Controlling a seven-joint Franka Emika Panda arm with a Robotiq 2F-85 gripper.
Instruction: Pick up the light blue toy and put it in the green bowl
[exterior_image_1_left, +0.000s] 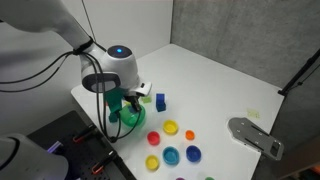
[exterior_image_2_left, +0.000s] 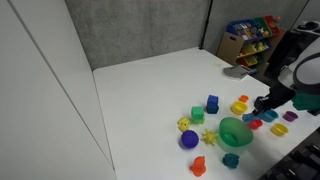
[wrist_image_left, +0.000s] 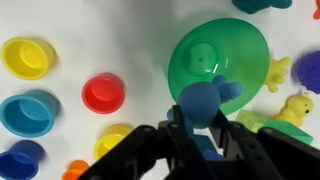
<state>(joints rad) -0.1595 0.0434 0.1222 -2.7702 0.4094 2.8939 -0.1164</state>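
In the wrist view my gripper (wrist_image_left: 200, 125) is shut on the light blue toy (wrist_image_left: 205, 100), a knobbly blue piece held between the black fingers. It hangs just above the near rim of the green bowl (wrist_image_left: 190, 65), which is upright on the white table. In both exterior views the gripper (exterior_image_1_left: 135, 97) (exterior_image_2_left: 262, 104) hovers close over the green bowl (exterior_image_1_left: 128, 116) (exterior_image_2_left: 235, 131); the toy itself can be made out in the second.
Round cups lie beside the bowl: yellow (wrist_image_left: 27, 57), red (wrist_image_left: 103, 93), blue (wrist_image_left: 28, 113). Small yellow toys (wrist_image_left: 275, 72) (wrist_image_left: 295, 108) sit on its other side. A dark blue block (exterior_image_1_left: 160, 101) (exterior_image_2_left: 212, 103), a purple ball (exterior_image_2_left: 189, 140) and a grey plate (exterior_image_1_left: 255, 135) stand nearby.
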